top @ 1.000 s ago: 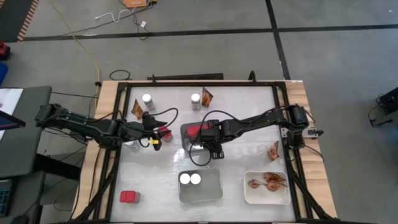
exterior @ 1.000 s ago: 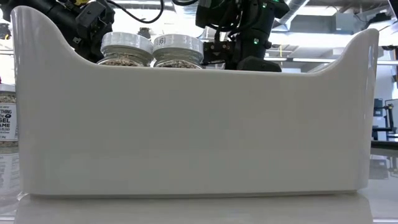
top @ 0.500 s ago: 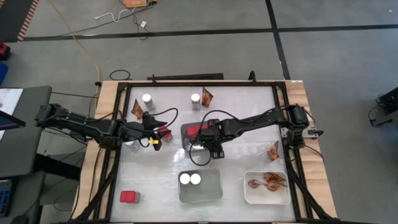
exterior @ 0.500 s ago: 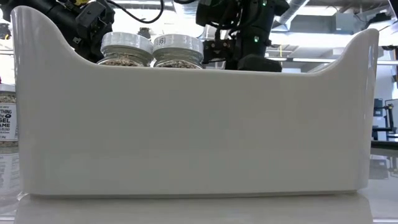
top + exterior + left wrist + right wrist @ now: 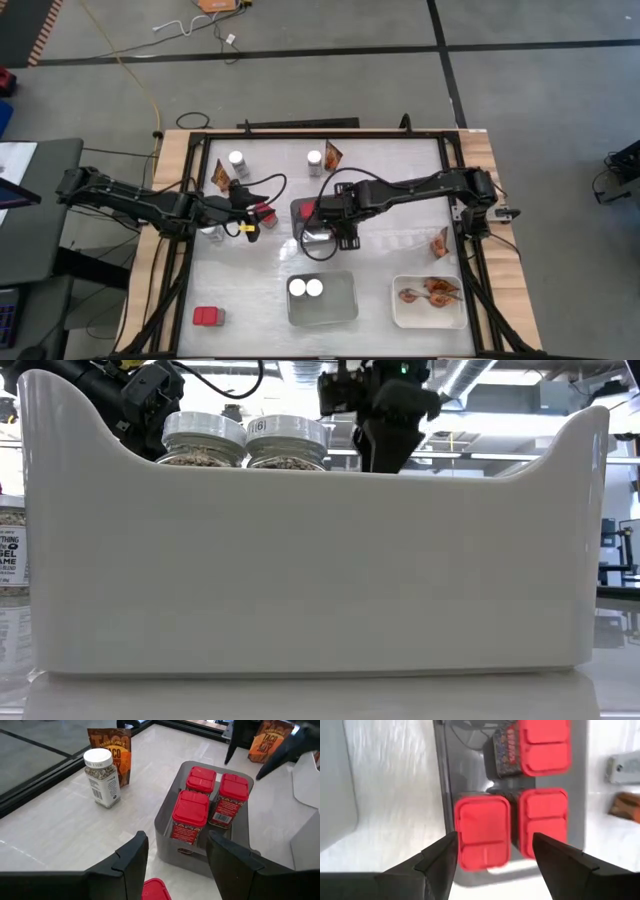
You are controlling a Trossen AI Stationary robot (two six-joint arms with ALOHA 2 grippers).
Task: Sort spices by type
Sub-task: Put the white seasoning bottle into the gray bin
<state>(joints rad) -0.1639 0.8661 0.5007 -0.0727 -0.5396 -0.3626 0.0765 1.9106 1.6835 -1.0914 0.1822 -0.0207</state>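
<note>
Nearest the table's front edge, well in front of the central grey tray (image 5: 165, 820), a second grey tray (image 5: 340, 310) is seen with two white-lidded jars (image 5: 306, 287) standing side by side in it. To the right of that, a white tray (image 5: 455, 318) is placed, and orange-brown packets (image 5: 430, 290) are laid in it. A lone red container (image 5: 208, 317) is left at the front left corner, well apart from the central tray. One more packet (image 5: 440, 240) is found to the central tray's right, near the table edge.

Three red containers (image 5: 190, 815) are stood upright in the central tray, close together. The right gripper (image 5: 494, 845) is held over them with its fingers spread, and nothing is clasped between them. The left gripper (image 5: 177, 840) is held just left of the central tray, with another red container (image 5: 266, 212) at its tip; whether that one is gripped cannot be told.

Behind the central tray, a jar (image 5: 315, 160) is stood just beside a packet (image 5: 333, 155). Farther to the left, another jar (image 5: 238, 160) and packet (image 5: 220, 175) are set near each other.
</note>
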